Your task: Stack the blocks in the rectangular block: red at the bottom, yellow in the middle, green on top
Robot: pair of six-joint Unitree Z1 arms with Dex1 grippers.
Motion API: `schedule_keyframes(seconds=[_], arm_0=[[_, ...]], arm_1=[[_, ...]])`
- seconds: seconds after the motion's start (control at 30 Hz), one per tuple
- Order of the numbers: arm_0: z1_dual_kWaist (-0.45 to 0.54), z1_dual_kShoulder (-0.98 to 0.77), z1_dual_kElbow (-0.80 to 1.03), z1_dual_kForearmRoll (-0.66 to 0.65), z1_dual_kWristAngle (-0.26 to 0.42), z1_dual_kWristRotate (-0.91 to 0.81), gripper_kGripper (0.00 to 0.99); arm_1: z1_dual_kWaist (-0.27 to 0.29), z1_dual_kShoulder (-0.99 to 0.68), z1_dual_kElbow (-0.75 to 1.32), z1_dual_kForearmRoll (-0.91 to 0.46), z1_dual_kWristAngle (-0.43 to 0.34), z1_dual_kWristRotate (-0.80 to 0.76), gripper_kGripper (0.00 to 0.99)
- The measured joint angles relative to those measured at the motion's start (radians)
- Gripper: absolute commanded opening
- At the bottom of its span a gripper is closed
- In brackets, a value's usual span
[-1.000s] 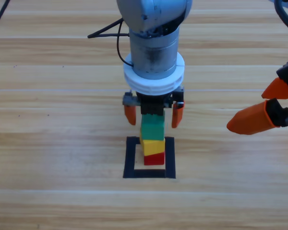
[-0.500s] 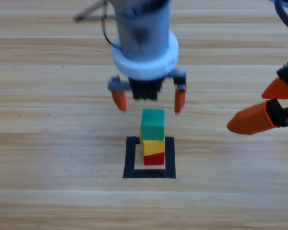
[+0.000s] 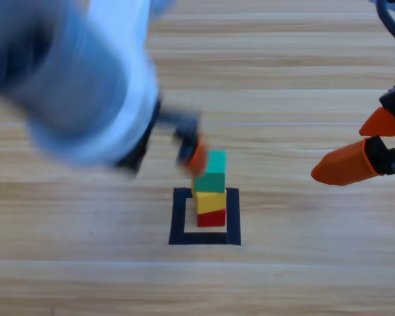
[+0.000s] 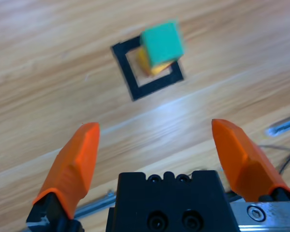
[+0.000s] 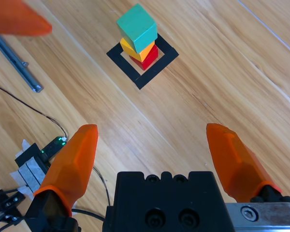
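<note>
Your left gripper [image 4: 157,140], jaws wide and empty, hangs above the green [image 3: 212,172]–yellow [image 3: 210,201]–red [image 3: 212,218] stack inside the rectangular block [image 3: 180,217]; your right gripper [image 5: 152,140] waits wide, empty.

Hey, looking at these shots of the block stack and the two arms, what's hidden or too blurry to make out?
- Left gripper: a motion-blurred smear in the high view; only the left wrist view shows its jaws open.
- Red cube: hidden under the yellow cube and green cube in the left wrist view.
- Black tape outline: its far side sits behind the stack in the high view.
- Right gripper: cut off by the right edge in the high view.
</note>
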Motion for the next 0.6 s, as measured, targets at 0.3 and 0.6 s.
schedule_keyframes(seconds=[0.3,0.6], arm_0=[[-0.019,-0.153,0.160,-0.116,0.011,0.045,0.990],[-0.020,-0.194,0.206,-0.129,0.014,0.057,0.990]], arm_1=[[0.000,0.000,0.000,0.000,-0.006,0.000,0.990],[0.000,-0.001,0.001,0.000,-0.030,0.000,0.990]])
